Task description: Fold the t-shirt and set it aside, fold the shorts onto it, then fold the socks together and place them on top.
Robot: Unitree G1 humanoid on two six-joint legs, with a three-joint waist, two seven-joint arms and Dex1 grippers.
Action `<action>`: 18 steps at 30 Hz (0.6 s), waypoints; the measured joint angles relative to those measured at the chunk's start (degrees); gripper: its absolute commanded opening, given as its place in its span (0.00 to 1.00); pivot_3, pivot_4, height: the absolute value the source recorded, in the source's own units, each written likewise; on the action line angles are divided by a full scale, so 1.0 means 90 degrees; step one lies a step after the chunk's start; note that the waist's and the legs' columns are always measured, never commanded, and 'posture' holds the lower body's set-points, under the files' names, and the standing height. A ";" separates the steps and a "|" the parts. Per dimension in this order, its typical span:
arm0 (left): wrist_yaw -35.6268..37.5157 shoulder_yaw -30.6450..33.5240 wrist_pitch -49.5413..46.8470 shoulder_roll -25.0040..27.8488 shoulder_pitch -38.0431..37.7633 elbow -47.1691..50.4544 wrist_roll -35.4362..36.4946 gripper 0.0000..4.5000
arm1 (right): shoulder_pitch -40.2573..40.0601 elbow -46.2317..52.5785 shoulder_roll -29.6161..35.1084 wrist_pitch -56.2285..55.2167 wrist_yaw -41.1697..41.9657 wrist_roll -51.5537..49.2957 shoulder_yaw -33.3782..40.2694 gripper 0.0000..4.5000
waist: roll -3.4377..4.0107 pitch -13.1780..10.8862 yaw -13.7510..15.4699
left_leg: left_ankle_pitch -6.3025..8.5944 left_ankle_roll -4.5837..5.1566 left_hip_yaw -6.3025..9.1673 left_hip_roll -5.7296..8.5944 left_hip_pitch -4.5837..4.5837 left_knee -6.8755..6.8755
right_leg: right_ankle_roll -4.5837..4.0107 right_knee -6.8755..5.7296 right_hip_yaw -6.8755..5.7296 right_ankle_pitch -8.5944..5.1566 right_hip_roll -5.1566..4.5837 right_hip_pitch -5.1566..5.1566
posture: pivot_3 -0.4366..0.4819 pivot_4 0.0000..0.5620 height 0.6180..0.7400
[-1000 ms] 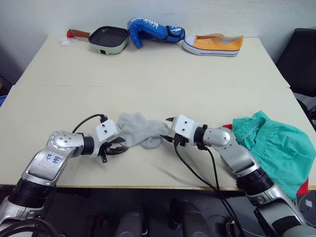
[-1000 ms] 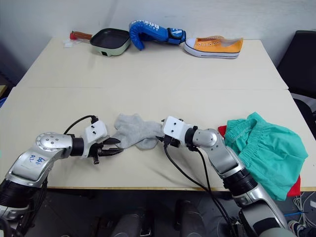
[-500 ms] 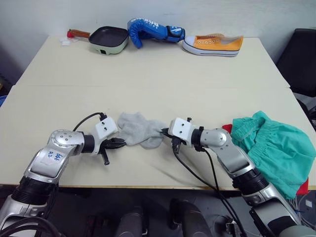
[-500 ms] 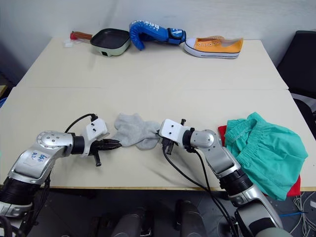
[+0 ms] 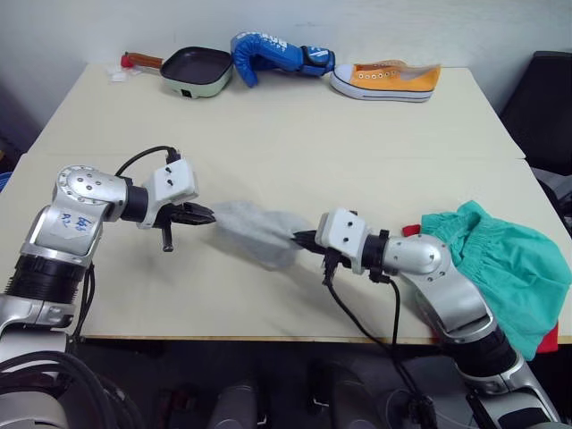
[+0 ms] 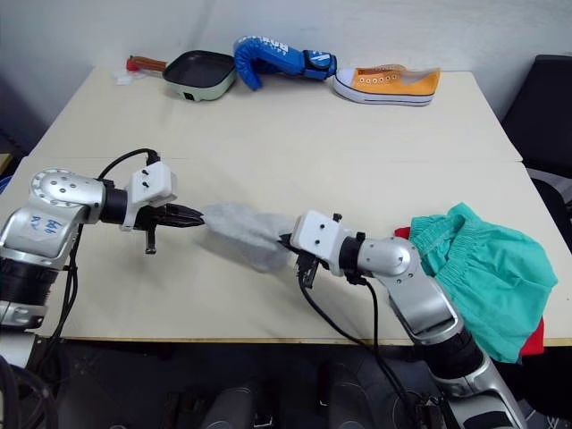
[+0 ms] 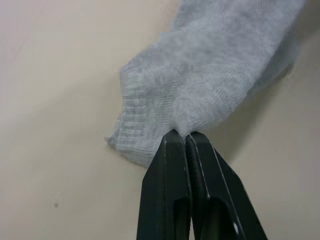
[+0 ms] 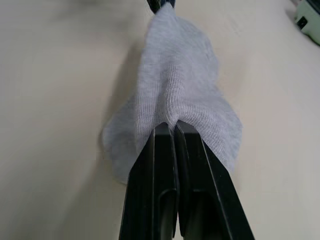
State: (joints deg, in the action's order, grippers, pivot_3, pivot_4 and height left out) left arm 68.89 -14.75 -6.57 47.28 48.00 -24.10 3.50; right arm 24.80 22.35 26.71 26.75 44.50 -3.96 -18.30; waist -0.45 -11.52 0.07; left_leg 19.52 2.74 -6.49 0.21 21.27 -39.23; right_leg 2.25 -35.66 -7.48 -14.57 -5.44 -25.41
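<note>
Nearest me, at the front of the table [image 5: 268,134], my right gripper [image 5: 302,239] has its jaws pinched tight on one end of the socks [image 5: 255,231]. In the right wrist view the two black fingers [image 8: 160,165] sit pressed together w/ grey knit bunched between the tips. The socks stretch away from those jaws toward the left gripper [image 5: 207,214], which is clamped on the other end; left wrist view shows its fingers [image 7: 172,165] closed on a fold just past the ribbed cuff. Fabric looks plain light grey, fine knit, soft, pulled into a sagging band between the 2 grippers, widest in the middle and narrowing to a point at each pinch. A shadow lies on the table under it, so it seems lifted; can't tell if the lowest part touches.

Off to the outer side of the right jaws, well apart, the shorts [image 5: 500,259] lie in a rumpled teal-green heap w/ gathered waistband, over the t-shirt [image 5: 410,230], of which I see only red slivers at the edges.

Far beyond both jaws, along the back edge: small green pan [image 5: 194,71], blue boxing glove [image 5: 268,55], orange sneaker [image 5: 386,80].
</note>
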 measured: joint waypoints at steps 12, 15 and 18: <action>-0.0130 -0.0422 0.2817 -0.0773 0.1109 -0.3104 -0.1206 0.00 | -0.0333 -0.0793 -0.0626 0.0045 -0.0714 0.0626 -0.0723 0.01 | -0.0013 0.0004 -0.0032 | -0.0003 0.0006 -0.0007 -0.0002 -0.0003 -0.0007 | 0.0002 -0.0014 0.0003 0.0001 -0.0003 -0.0005 | 0.48 0.27 1.00; -0.0019 -0.0254 0.2635 -0.0773 0.1112 -0.3178 -0.1159 0.00 | -0.0346 -0.0788 -0.0623 0.0067 -0.0722 0.0604 -0.0652 0.05 | -0.0014 0.0004 -0.0033 | -0.0003 0.0007 -0.0004 -0.0002 0.0000 -0.0008 | 0.0002 -0.0013 0.0002 0.0001 -0.0003 -0.0005 | 0.48 0.27 1.00; 0.0183 -0.0080 0.2324 -0.0727 0.1104 -0.3160 -0.1055 0.15 | -0.0432 -0.0738 -0.0605 0.0162 -0.0702 0.0456 -0.0486 0.20 | -0.0014 0.0004 -0.0031 | -0.0003 0.0007 -0.0003 -0.0002 0.0001 -0.0009 | 0.0002 -0.0013 0.0001 0.0001 -0.0003 -0.0005 | 0.48 0.27 1.00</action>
State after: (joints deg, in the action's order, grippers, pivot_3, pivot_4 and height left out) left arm 70.53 -15.46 14.35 40.74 57.94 -52.54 -5.99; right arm 20.92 15.71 21.27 28.21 38.18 0.14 -22.67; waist -0.57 -11.48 -0.21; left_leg 19.49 2.80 -6.52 0.19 21.28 -39.31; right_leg 2.26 -35.77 -7.47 -14.57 -5.46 -25.45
